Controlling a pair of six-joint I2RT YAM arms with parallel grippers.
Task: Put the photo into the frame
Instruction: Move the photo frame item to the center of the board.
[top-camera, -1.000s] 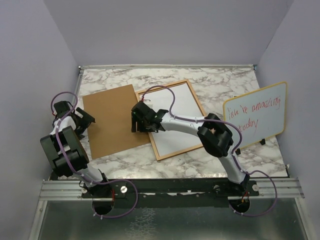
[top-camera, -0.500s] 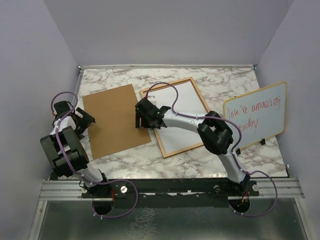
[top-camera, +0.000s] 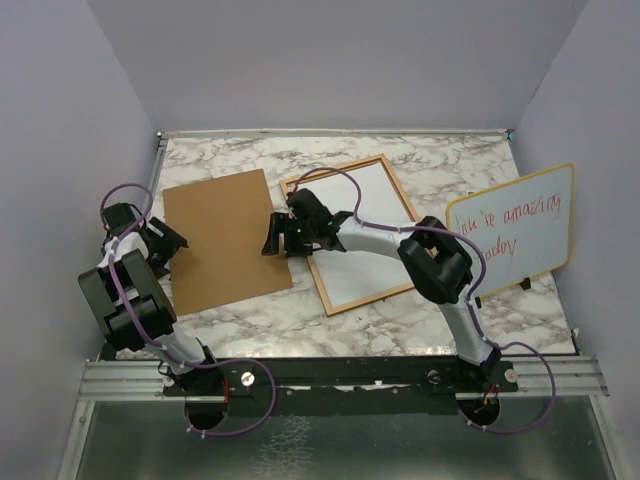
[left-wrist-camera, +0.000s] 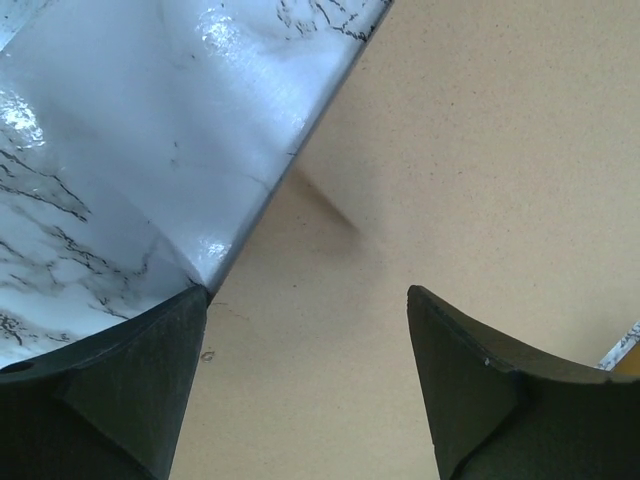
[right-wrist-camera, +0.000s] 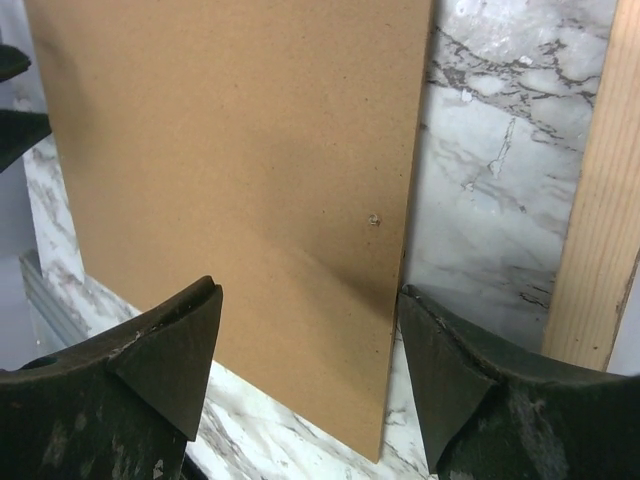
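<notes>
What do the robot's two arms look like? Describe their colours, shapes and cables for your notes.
The left arm and the right arm are built alike, with white tubular links joined by chunky black motor housings. A thin purple cable loops along each arm down to its base. The jaws are dark, wedge-shaped pads with lightly scuffed surfaces. No lettering or markings can be made out.

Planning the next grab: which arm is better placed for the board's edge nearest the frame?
Right, likely: right gripper hangs open astride that edge of the board, beside the frame; left gripper sits at the opposite edge.
</notes>
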